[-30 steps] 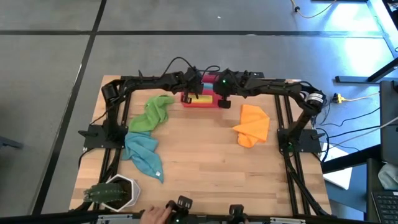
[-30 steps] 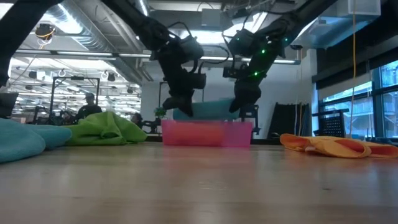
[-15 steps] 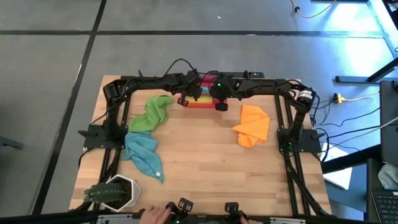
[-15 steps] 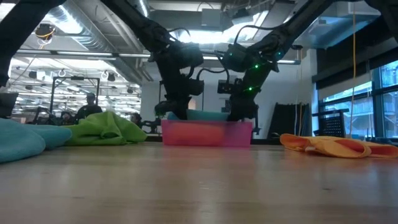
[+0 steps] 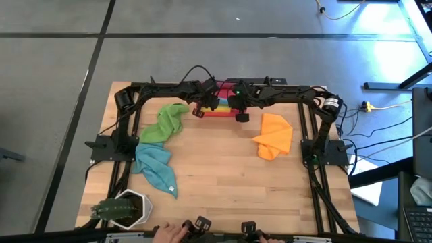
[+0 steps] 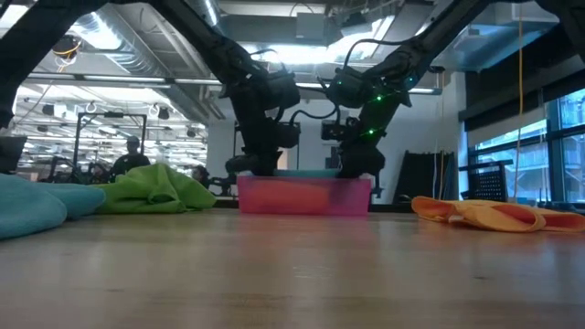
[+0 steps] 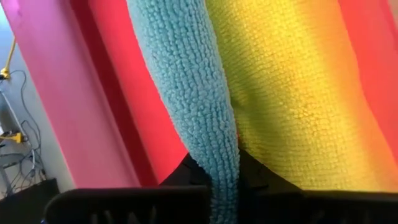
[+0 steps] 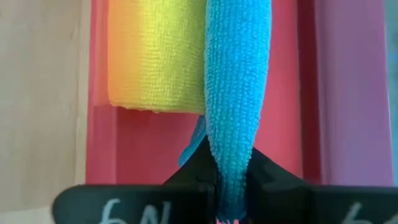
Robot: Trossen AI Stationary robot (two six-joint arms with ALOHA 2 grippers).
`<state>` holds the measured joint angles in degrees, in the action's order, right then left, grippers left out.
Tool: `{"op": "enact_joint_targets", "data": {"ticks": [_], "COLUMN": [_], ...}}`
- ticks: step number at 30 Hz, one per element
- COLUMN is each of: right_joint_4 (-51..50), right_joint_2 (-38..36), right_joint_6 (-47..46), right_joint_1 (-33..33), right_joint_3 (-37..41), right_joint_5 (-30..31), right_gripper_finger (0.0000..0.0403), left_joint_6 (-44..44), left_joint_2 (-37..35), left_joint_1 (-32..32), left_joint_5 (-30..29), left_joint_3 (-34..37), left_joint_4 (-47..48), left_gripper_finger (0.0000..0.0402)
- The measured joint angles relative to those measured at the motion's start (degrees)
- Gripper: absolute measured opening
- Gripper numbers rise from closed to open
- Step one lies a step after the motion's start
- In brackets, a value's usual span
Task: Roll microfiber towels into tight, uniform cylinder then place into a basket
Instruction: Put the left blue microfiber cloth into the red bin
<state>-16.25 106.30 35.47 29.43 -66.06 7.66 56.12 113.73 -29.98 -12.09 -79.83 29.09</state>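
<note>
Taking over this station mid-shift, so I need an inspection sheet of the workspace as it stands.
Surface: wooden table, bare in the middle.
Job's things: basket at the far edge holds a rolled yellow towel with a rolled teal towel beside it. Green towel, second teal towel and orange towel lie loose, unrolled.
Clutter: white plant pot at a near corner.
Grippers: left gripper and right gripper each pinch an end of the rolled teal towel, down in the basket.
Cables: yellow and white leads on the floor, right of the table.
Surroundings: a person's hand at the near edge.
</note>
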Motion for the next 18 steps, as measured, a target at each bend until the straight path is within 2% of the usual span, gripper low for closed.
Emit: {"op": "enact_joint_targets", "data": {"ticks": [8, 13, 18], "right_joint_4": [-0.42, -0.55, -0.95], "right_joint_2": [0.00, 0.00, 0.00], "right_joint_6": [0.87, 1.06, 1.45], "right_joint_1": [0.04, 0.04, 0.11], "right_joint_3": [0.04, 0.07, 0.11], "right_joint_5": [0.00, 0.07, 0.26], "right_gripper_finger": [0.0030, 0.0025, 0.0029], "left_joint_6": [1.04, 1.68, 1.40], "left_joint_2": [-0.11, -0.33, -1.53], "left_joint_1": [-0.07, -0.07, -0.04], "left_joint_5": [0.49, -5.54, -11.22], "left_joint_3": [0.06, 0.09, 0.20], "left_joint_4": [1.24, 2.58, 4.13], "left_gripper_finger": [0.0074, 0.0114, 0.0133]}}
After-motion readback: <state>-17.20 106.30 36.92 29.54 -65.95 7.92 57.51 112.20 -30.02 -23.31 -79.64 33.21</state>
